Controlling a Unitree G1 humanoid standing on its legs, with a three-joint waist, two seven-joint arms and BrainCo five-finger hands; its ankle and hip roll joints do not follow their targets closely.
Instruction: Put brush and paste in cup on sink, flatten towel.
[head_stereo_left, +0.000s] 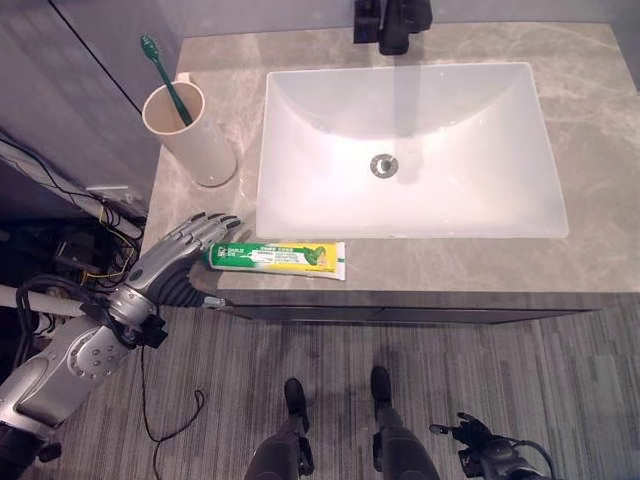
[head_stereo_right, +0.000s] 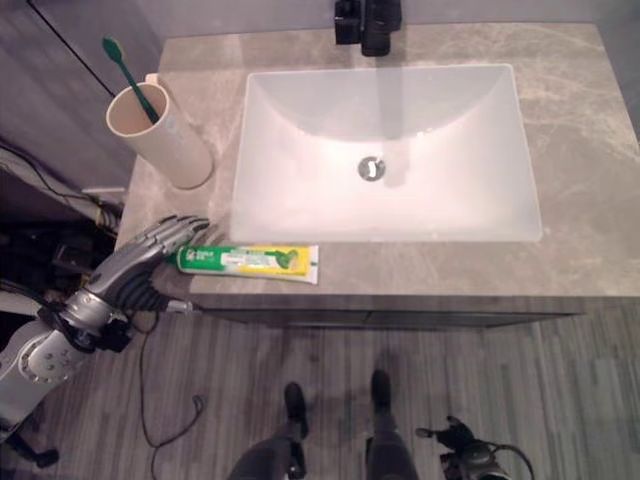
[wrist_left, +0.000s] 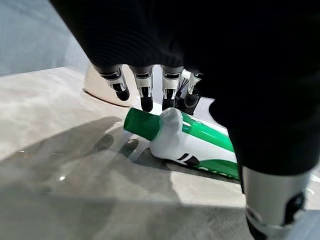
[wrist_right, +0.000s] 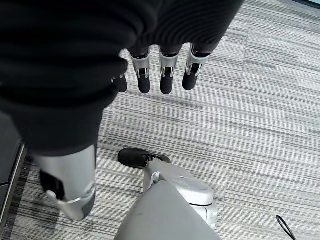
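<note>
Right hand (wrist_right: 160, 75) low over the floor, well clear of the sink (head_stereo_left: 300, 215), fingers straight, holding nothing. Left hand (head_stereo_left: 185, 245) at the front counter edge left of the sink, fingers extended above the paste (head_stereo_left: 280, 258), thumb clear of the cap end; not yet closed. Paste flat along the sink's front rim (light, soft-walled, likely slippery): pinch near the stiff cap shoulder. Cup (head_stereo_left: 190, 130) upright beyond, left of the sink, brush (head_stereo_left: 165, 80) inside.
</note>
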